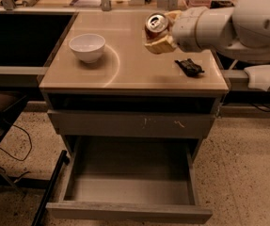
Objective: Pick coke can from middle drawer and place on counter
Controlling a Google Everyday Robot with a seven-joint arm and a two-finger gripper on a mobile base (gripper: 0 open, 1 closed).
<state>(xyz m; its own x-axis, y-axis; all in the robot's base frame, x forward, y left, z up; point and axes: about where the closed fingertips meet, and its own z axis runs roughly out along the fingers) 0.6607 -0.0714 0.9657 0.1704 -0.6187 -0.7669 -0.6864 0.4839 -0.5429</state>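
— Gripper: where, and in what state?

— Over the far part of the large glossy beige counter, nearer its right edge than its left. Clamped on the small red-orange metal coke can, with one beige finger under it and another at its far side.

— Lie of the can?

— Tilted, with the silver top and pull tab turned up and toward the camera. Held above the counter, well clear of the surface.

— Reaching in from which side?

— From past the right edge, on a thick white arm.

— Anything else on the counter?

— A white round bowl, upright near the left edge and well apart from the can. Also a small black lumpy object close to the right edge, a little nearer the front than the gripper and not touching it.

— And below the front edge?

— First a grey drawer front with pale scratch marks, pushed in. Under that the wide shallow grey middle drawer, standing well out over the speckled terrazzo floor. Smooth grey bottom showing, plain front panel toward the camera.
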